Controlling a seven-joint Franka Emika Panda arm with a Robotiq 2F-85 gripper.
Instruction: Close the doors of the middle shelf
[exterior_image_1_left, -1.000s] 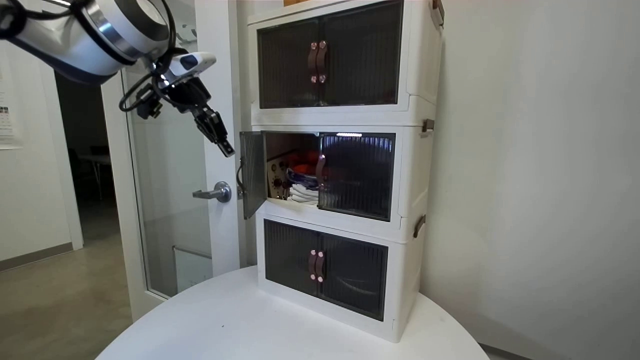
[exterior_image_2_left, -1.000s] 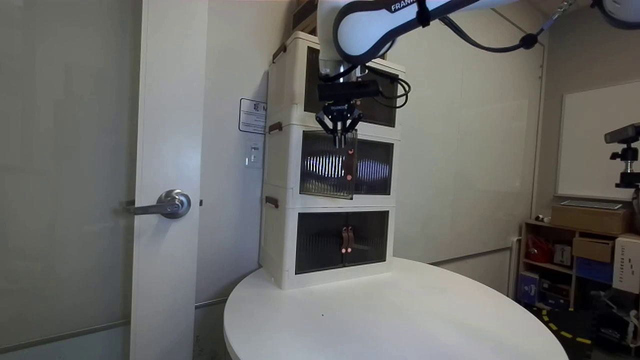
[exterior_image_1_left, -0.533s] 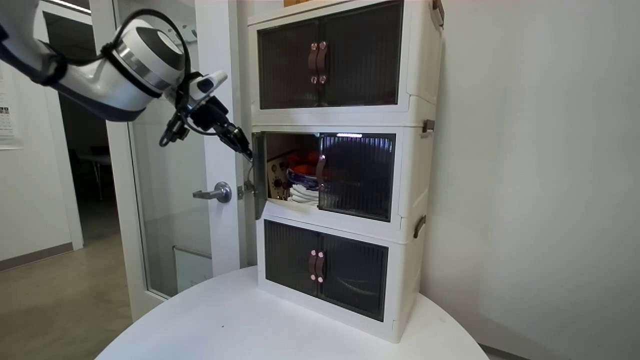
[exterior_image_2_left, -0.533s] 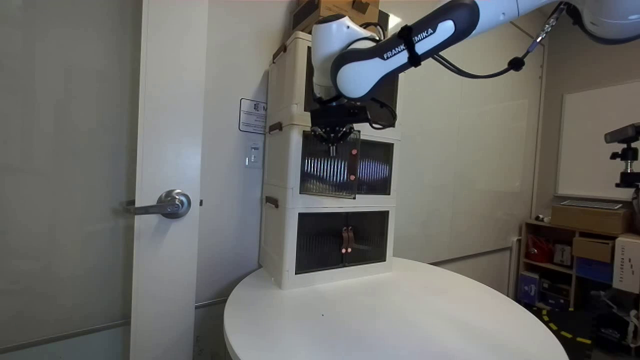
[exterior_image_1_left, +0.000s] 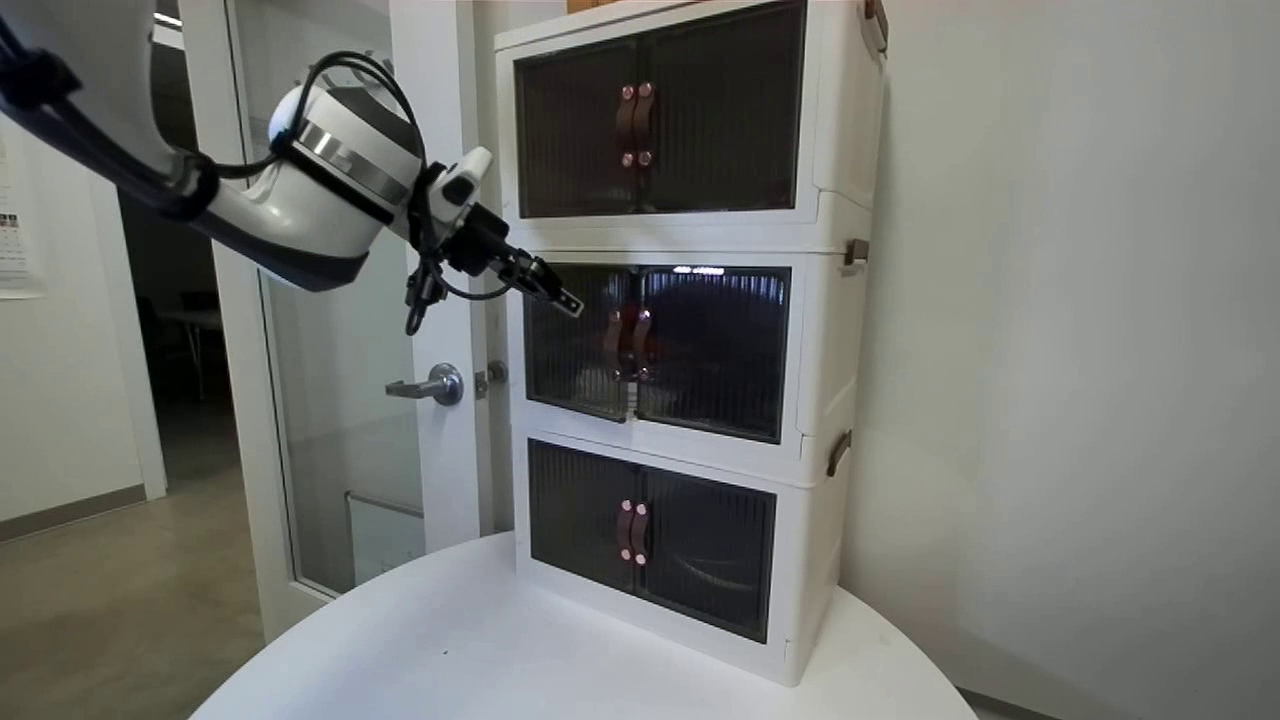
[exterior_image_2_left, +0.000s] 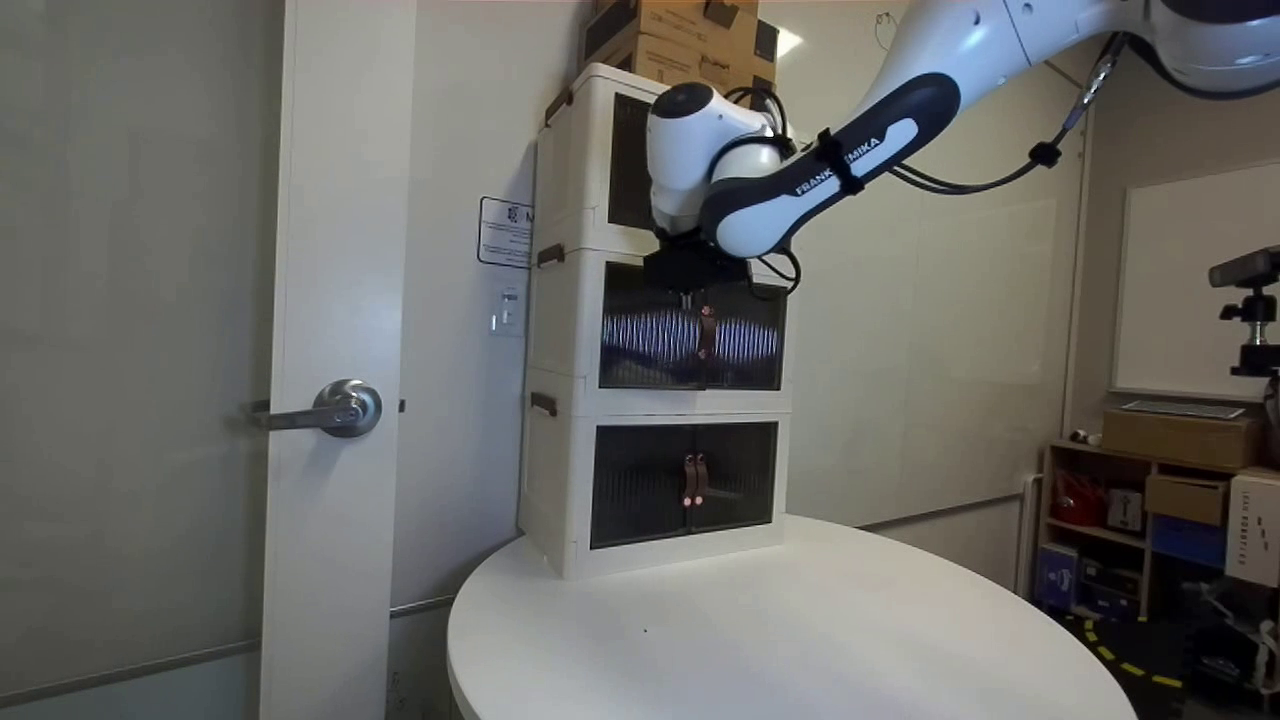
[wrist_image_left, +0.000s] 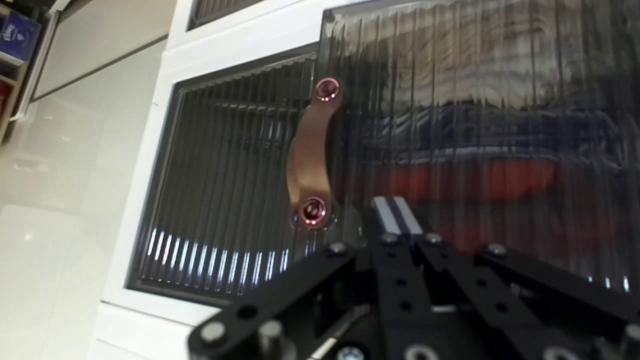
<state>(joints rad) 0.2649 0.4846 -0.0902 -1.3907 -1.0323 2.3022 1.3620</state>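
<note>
The middle shelf of the white cabinet (exterior_image_1_left: 665, 237) has two dark ribbed doors. The door that stood open (exterior_image_1_left: 575, 350) is now nearly flush but slightly ajar, its free edge a little proud; it also shows in an exterior view (exterior_image_2_left: 650, 350). The other door (exterior_image_1_left: 715, 360) sits flush in its frame. Each door has a brown strap handle; in the wrist view one handle (wrist_image_left: 312, 150) overlaps the other. My gripper (exterior_image_1_left: 570, 303) has its fingers together, holding nothing. In the wrist view its tips (wrist_image_left: 397, 215) are at the ajar door (wrist_image_left: 475, 100), beside its handle. Contact cannot be told.
The upper shelf (exterior_image_1_left: 660, 110) and lower shelf (exterior_image_1_left: 650, 540) have shut doors. The cabinet stands on a round white table (exterior_image_1_left: 480, 630). A glass door with a lever handle (exterior_image_1_left: 430, 385) is beside it. Cardboard boxes (exterior_image_2_left: 690, 50) sit on top.
The open middle door has swung inward to almost shut. My arm has moved toward the cabinet, with the gripper following the door. The other door has not moved.
</note>
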